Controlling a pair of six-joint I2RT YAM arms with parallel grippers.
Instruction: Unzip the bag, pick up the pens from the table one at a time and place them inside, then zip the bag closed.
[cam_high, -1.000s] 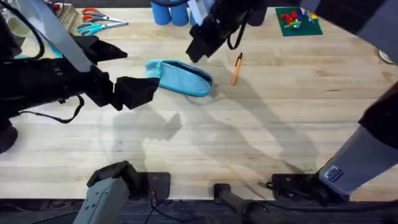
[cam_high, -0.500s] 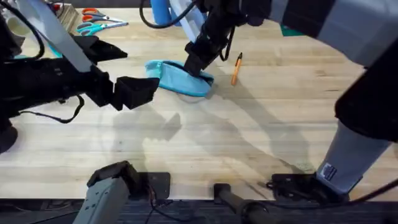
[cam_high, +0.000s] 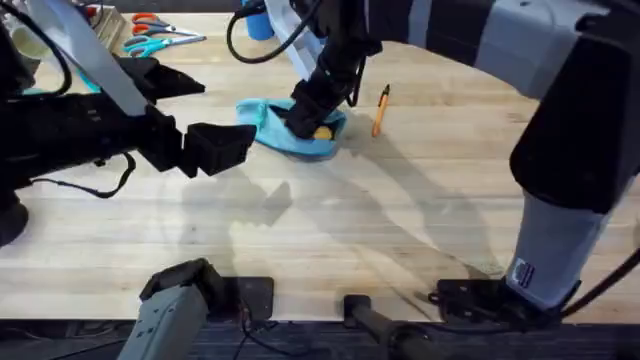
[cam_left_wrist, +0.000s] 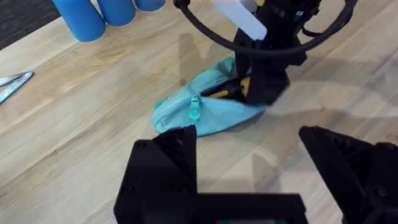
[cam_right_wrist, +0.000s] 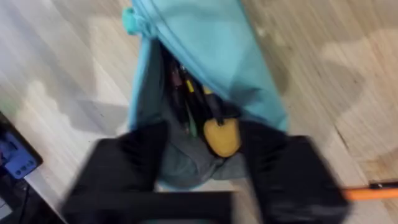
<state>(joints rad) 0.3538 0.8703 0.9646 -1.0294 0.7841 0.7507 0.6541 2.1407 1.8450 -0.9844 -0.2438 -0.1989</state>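
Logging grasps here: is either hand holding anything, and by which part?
Left hand open, empty. Right hand sits at the bag's open mouth; it is empty too.

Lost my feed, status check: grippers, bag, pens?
Right gripper down in the open bag, fingers apart. Left gripper open, hovering beside it. One pen on the table, nothing blocking.

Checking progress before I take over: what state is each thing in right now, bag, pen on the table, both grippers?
bag: unzipped, mouth open, items already inside, lying on the table.
zipper pull: at the bag's end away from the right gripper.
pen: lying loose on the table beside the bag, not yet bagged.
right gripper: open, lowered into the bag's mouth.
left gripper: open, empty, hovering short of the bag.
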